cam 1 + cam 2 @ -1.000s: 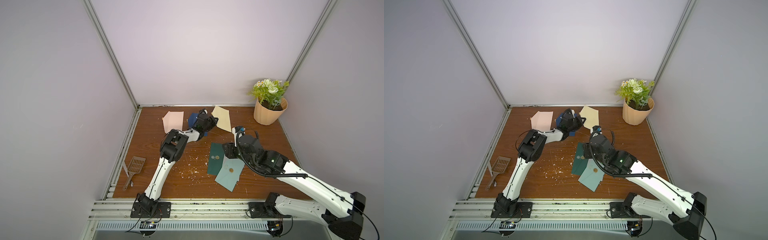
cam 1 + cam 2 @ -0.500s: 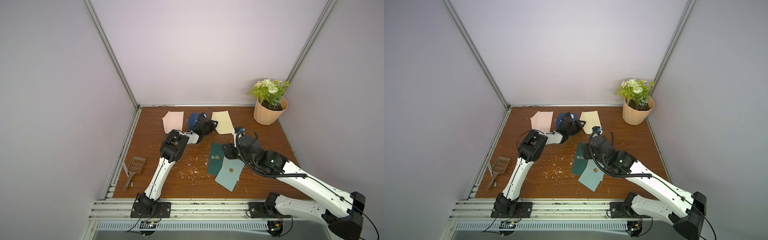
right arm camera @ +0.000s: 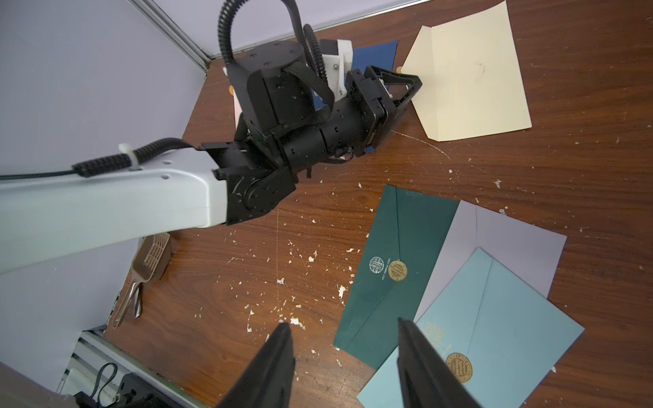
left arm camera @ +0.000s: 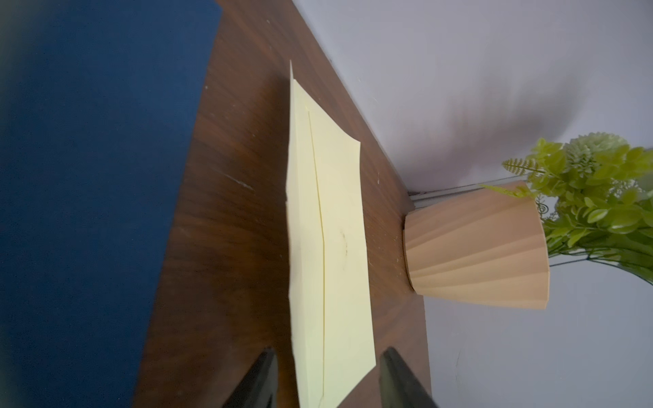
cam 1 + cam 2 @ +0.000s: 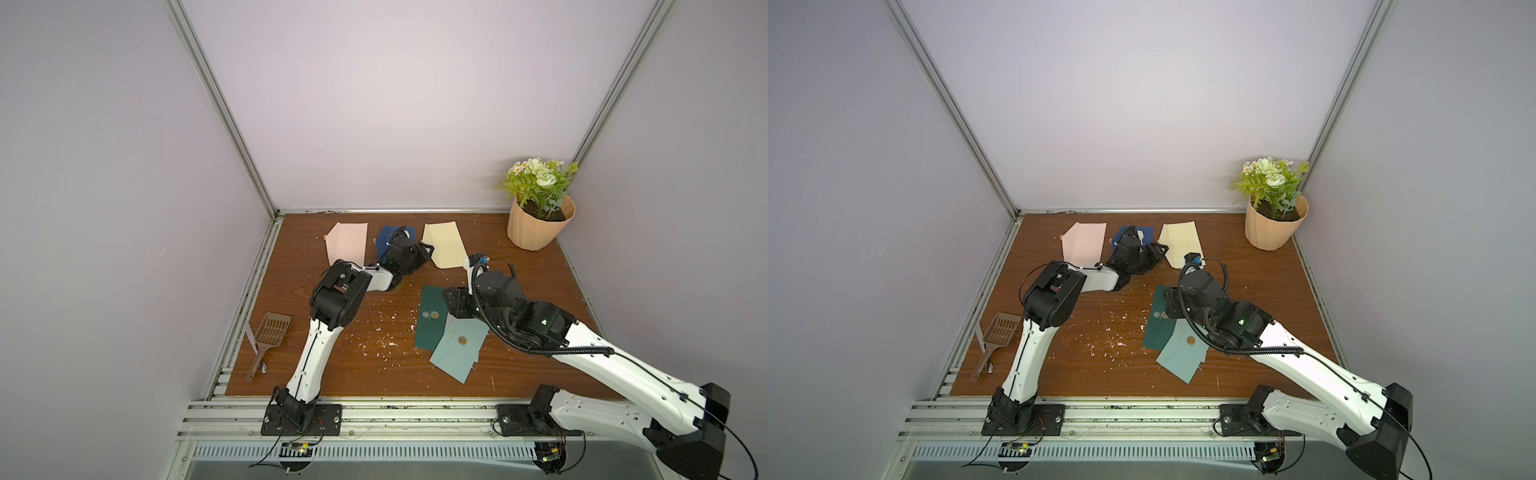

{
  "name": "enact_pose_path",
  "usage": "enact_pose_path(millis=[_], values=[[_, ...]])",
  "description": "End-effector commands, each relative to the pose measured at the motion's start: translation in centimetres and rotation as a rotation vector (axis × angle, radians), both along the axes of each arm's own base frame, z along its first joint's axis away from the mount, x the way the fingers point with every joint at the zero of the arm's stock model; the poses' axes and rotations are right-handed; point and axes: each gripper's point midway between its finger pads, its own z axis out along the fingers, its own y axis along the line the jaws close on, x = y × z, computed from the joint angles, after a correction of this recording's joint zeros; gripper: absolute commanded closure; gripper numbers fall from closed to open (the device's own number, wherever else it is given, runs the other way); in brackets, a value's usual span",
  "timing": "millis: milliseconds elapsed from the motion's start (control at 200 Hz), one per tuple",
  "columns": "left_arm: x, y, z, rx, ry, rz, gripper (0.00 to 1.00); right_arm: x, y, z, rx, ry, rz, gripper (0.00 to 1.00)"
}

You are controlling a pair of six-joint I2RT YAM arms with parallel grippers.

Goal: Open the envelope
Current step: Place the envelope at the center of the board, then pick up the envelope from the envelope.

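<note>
Lilac walls box in the fleck-strewn wooden counter [image 5: 374, 374]; in both top views the cream envelope [image 5: 444, 249] lies at twelve o'clock, flap out. Left wrist: my left gripper [image 4: 330, 379] stands apart, straddling its tip, seemingly touching nothing. Right wrist: my right gripper [image 3: 342, 323] hangs apart, empty, above the sealed green envelope [image 3: 392, 261] at five o'clock. I'd slide one finger under that flap beside the gold seal [image 3: 397, 271], pinning the body.

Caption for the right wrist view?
Right gripper open above green envelope and blue envelope; left gripper open at cream envelope.
</note>
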Motion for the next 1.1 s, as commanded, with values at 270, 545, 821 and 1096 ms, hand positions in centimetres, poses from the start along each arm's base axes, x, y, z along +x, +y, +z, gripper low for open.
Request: enact_pose_path(millis=[270,545,821,1096], values=[[-6.6,0.6,7.1,0.064,-0.143,-0.102,0.5,0.9,1.5,-2.2,-0.004,0.051,-0.012,0.48],[-17.5,-0.8,4.1,0.248,-0.145,-0.313,0.48,2.1,-0.2,-7.6,0.051,0.193,-0.049,0.56],[-24.3,-2.5,4.8,0.087,-0.19,-0.605,0.45,3.0,-6.1,-11.4,0.133,0.282,-0.178,0.56],[-29.6,-4.7,4.6,0.02,-0.188,-0.779,0.47,3.0,-9.1,-15.1,0.203,0.364,-0.251,0.57]])
